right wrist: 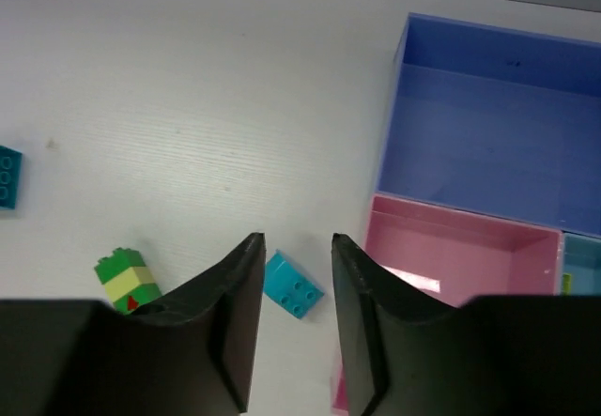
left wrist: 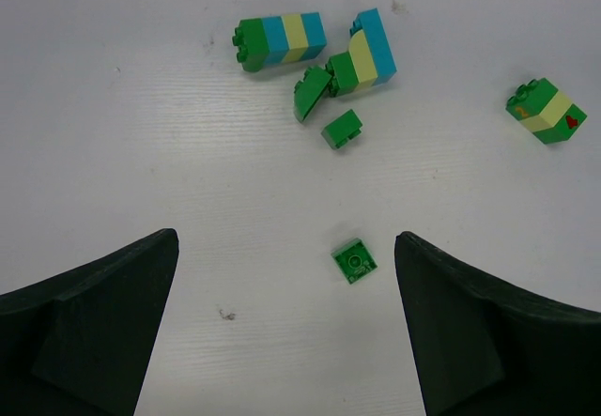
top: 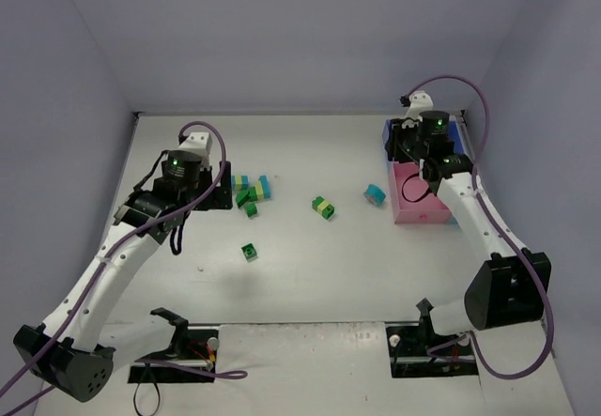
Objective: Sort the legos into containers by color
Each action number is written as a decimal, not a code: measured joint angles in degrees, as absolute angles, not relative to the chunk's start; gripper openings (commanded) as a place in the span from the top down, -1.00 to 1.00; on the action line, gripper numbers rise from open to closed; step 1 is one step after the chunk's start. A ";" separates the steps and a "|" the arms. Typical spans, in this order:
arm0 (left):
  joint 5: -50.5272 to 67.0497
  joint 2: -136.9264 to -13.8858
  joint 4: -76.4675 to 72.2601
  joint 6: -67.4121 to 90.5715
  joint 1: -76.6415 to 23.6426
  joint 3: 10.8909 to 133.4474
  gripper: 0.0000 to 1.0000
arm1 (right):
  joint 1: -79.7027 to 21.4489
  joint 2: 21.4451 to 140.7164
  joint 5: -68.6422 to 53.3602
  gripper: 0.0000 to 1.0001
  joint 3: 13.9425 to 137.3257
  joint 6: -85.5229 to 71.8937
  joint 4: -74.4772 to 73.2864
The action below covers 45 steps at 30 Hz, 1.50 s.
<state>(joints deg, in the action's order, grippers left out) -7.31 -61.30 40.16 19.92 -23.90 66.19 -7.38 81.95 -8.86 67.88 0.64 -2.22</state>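
While my left gripper (left wrist: 286,238) hangs over the white table (left wrist: 113,153) with fingers wide apart, a small dark green plastic brick (left wrist: 354,262) lies flat just ahead of it, right of the midline between the pads. I judge that's the pick.

To do it well:
- Shift right to centre the brick.
- Yaw so the pads meet its flat sides, since it sits skewed.
- Drop straight and close low on the body. It looks light, so a glancing pad would skid it.

Further out, the cluster of green, yellow-green and cyan stacked bricks (left wrist: 280,40) is well apart, so no crowding. Those stacks likely need splitting before sorting.

My right gripper (right wrist: 296,239) has its fingers drawn together, with nothing visible between them. Below it a loose cyan brick (right wrist: 293,285) lies on the table just beside the pink rectangular plastic tray (right wrist: 451,256). The blue tray (right wrist: 488,125) is joined beyond it. I see no brick in either.

Pose: left arm reaches forward, wrist pitched down at the table. Right arm is stretched far out, wrist above the trays' edge and angled down.
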 measured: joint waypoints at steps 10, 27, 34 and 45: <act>-6.72 -61.65 37.26 20.27 -23.90 66.63 -0.82 | -8.71 83.74 -11.42 -0.14 64.99 -1.58 -4.32; -3.66 -62.11 37.01 23.64 -23.90 64.64 -0.82 | -18.15 95.07 -5.56 -0.75 61.12 -9.26 -4.97; -3.18 -61.65 37.17 24.53 -23.90 63.83 -0.82 | -18.33 98.41 -2.96 -0.73 60.42 -12.45 -4.34; -2.96 -61.47 37.28 24.71 -23.90 63.02 -0.82 | -18.33 103.63 -2.61 -0.11 60.45 -14.61 -1.98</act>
<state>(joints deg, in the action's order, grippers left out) -2.96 -61.47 37.28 24.71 -23.90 63.02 -18.33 103.63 -2.61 60.45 -14.61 -1.98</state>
